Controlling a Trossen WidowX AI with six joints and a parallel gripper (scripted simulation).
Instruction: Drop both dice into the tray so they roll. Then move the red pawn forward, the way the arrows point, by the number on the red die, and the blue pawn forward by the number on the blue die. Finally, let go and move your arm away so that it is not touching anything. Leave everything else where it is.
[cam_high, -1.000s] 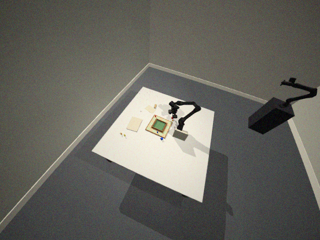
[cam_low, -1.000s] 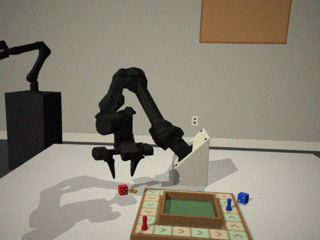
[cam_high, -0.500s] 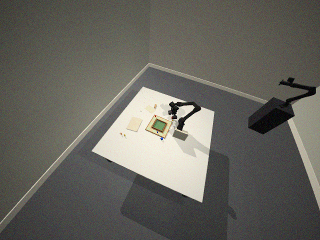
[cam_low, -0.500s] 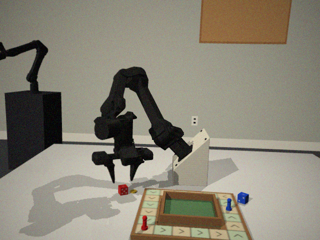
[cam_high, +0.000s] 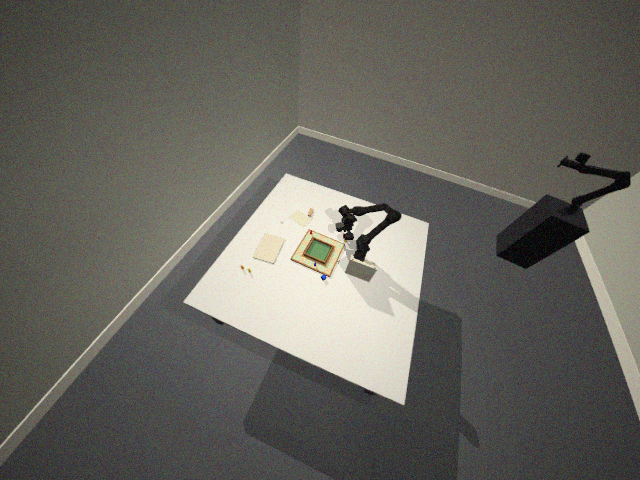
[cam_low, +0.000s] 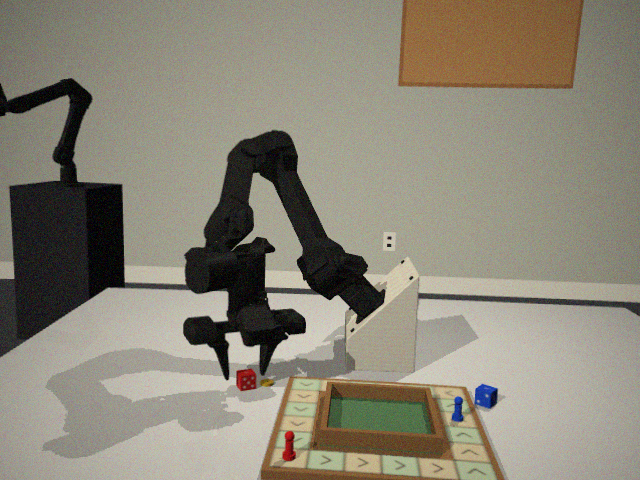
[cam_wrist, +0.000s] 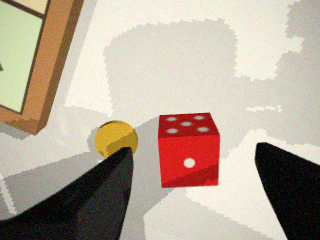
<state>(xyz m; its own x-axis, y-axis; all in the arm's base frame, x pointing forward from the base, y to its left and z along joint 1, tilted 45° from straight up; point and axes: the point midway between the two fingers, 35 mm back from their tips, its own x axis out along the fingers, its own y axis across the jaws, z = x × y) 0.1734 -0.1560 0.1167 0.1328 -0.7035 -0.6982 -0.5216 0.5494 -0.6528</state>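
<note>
The red die (cam_low: 246, 379) (cam_wrist: 189, 155) lies on the table left of the board in the exterior view. My gripper (cam_low: 245, 377) (cam_wrist: 193, 153) is open and points down just above it; in the wrist view the die shows between the fingertips, nearer the left one, not gripped. The blue die (cam_low: 485, 396) (cam_high: 323, 277) lies on the table beside the board's right edge. The tray (cam_low: 379, 440) (cam_wrist: 62, 50) in the board's middle has a green floor with no die on it. The red pawn (cam_low: 288, 446) (cam_high: 310, 232) stands on the near-left corner square. The blue pawn (cam_low: 458, 409) (cam_high: 314, 264) stands on the right column.
A yellow disc (cam_low: 266, 382) (cam_wrist: 116, 139) lies close beside the red die, near the left fingertip. In the top view, a beige panel (cam_high: 268, 248), a pale yellow sheet (cam_high: 299, 218), a small orange-brown block (cam_high: 310, 212) and two small pieces (cam_high: 242, 267) (cam_high: 249, 270) lie beyond the board.
</note>
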